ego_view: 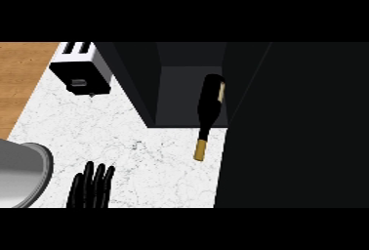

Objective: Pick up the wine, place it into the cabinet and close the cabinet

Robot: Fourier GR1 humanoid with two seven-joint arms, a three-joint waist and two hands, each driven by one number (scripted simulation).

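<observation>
You see the dark cabinet (189, 93) at the top middle of the view, with its opening towards you and its inside floor showing as a grey patch. The wine (209, 105) lies on its side partly inside this opening. The dark body of the bottle rests on the cabinet floor, close to the right wall, and a pale label shows along its right edge. The neck points down the picture and reaches out over the front edge of the cabinet, so the gold-coloured top lies above the white marble surface (108, 127). A large black panel (296, 127) fills the right side of the view, just beside the bottle; you cannot tell from here if it is the cabinet door.

The left hand (91, 188) shows at the lower edge, left of centre. Its black fingers are straight and point up, with small gaps between them, and they hold nothing. It is well apart from the wine. The right hand does not appear.

A toaster (81, 68) stands at the upper left on the surface. A grey round metal object curves in at the lower left, near the hand.
</observation>
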